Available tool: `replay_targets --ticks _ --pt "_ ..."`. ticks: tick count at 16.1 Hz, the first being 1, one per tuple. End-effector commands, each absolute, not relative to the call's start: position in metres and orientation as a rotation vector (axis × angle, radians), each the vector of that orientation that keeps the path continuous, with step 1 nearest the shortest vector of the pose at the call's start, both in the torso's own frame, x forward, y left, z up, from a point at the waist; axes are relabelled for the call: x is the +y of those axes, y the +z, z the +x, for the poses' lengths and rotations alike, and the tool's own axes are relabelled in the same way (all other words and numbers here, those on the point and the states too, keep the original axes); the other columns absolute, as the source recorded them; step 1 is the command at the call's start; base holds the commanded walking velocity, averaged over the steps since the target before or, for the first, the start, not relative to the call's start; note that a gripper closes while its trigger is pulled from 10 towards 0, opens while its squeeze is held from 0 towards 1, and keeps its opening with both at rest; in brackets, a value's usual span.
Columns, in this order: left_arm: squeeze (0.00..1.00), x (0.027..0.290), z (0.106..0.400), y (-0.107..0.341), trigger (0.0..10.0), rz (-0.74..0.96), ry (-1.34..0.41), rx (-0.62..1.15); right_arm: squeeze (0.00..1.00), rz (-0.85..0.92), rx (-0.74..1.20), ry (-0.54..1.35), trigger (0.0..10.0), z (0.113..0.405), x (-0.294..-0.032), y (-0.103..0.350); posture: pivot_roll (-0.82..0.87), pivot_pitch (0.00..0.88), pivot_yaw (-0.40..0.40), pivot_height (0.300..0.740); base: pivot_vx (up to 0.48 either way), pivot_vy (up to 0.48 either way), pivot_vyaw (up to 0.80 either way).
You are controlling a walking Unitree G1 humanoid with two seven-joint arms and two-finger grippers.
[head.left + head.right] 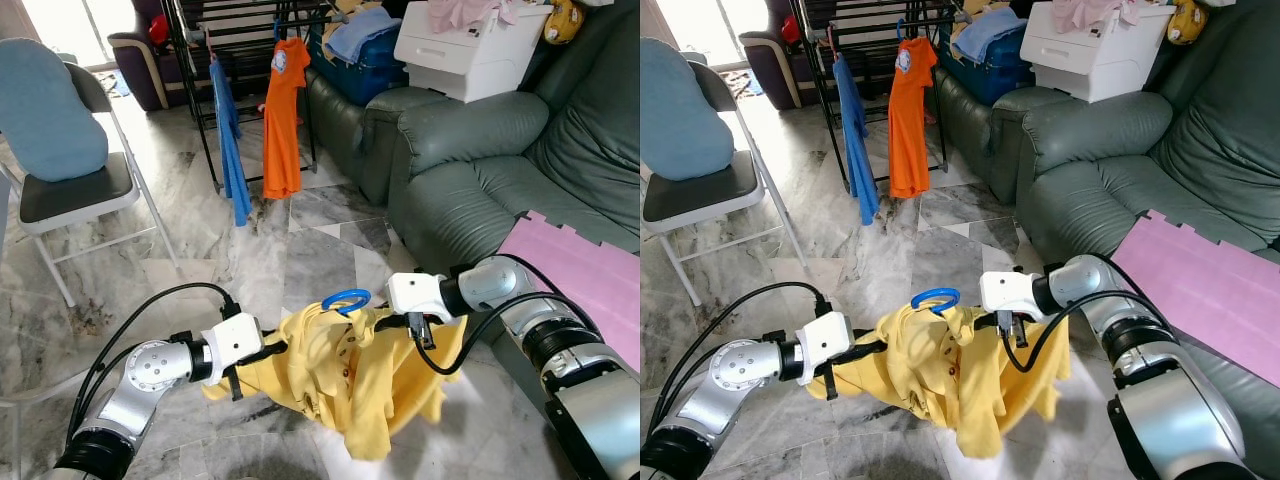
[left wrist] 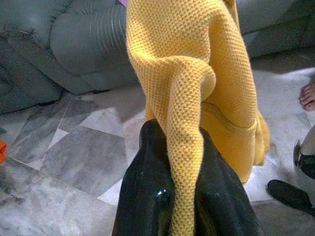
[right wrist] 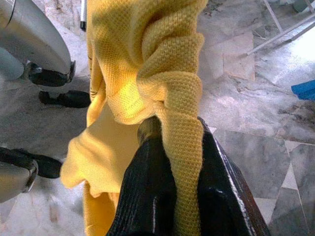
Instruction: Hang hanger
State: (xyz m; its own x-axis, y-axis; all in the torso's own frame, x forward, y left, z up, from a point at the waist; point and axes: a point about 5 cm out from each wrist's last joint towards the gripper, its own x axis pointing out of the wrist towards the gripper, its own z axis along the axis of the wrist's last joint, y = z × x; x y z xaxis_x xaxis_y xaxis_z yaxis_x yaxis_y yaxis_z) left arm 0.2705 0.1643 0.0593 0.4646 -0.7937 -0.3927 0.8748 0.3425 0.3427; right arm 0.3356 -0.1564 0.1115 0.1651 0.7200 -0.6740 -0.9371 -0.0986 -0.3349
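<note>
One yellow shirt on a blue hanger hangs stretched between both arms above the marble floor. Left tool and right tool, arms bent inward, each pinch a fold of its knit. No readable writing.

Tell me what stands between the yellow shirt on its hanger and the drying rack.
Nothing visible: bare marble floor lies between the yellow shirt, held by the left gripper and right gripper, and the drying rack. The folding chair stands off to the left.
</note>
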Motion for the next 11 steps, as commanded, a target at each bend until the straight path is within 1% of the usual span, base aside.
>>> replay_targets --ticks 1,2,3,4,6,8,9,10,11 --pt "0.00 0.164 0.278 0.070 0.0 0.563 -1.063 0.098 0.00 -0.880 0.327 1.398 0.0 0.338 -0.161 0.114 -0.04 0.000 0.008 0.740 0.000 0.000 0.00" --pt "0.00 0.164 0.278 0.068 0.0 0.567 -1.048 0.100 0.00 -0.873 0.323 1.391 0.0 0.338 -0.160 0.112 -0.04 0.000 0.008 0.740 0.000 0.000 0.00" --pt "1.00 0.166 0.278 0.066 10.0 0.551 -1.023 0.111 0.00 -0.867 0.320 1.390 0.0 0.338 -0.159 0.112 -0.04 0.000 0.009 0.740 0.000 0.000 0.00" --pt "1.00 0.167 0.280 0.065 10.0 0.537 -0.987 0.119 0.00 -0.863 0.317 1.388 0.0 0.338 -0.158 0.111 -0.04 0.000 0.009 0.740 0.000 0.000 0.00" --pt "1.00 0.170 0.279 0.062 10.0 0.598 -0.946 0.104 0.00 -0.875 0.315 1.360 0.0 0.339 -0.156 0.110 -0.04 0.000 0.010 0.740 0.000 0.000 0.00" --pt "1.00 0.169 0.281 0.065 10.0 0.595 -0.880 0.042 0.00 -0.920 0.360 1.277 0.0 0.343 -0.157 0.104 -0.04 0.000 0.010 0.740 0.000 0.000 0.00" --pt "1.00 0.170 0.281 0.066 10.0 0.603 -0.869 0.031 0.00 -0.915 0.370 1.252 0.0 0.344 -0.158 0.103 -0.04 0.000 0.009 0.740 0.000 0.000 0.00" --pt "1.00 0.174 0.280 0.066 10.0 0.639 -0.809 0.003 0.00 -0.885 0.381 1.191 0.0 0.346 -0.156 0.099 -0.04 0.000 0.010 0.740 0.000 0.000 0.00" --pt "1.00 0.177 0.280 0.065 10.0 0.642 -0.790 0.002 0.00 -0.866 0.383 1.167 0.0 0.346 -0.156 0.098 -0.04 0.000 0.010 0.740 0.000 0.000 0.00"
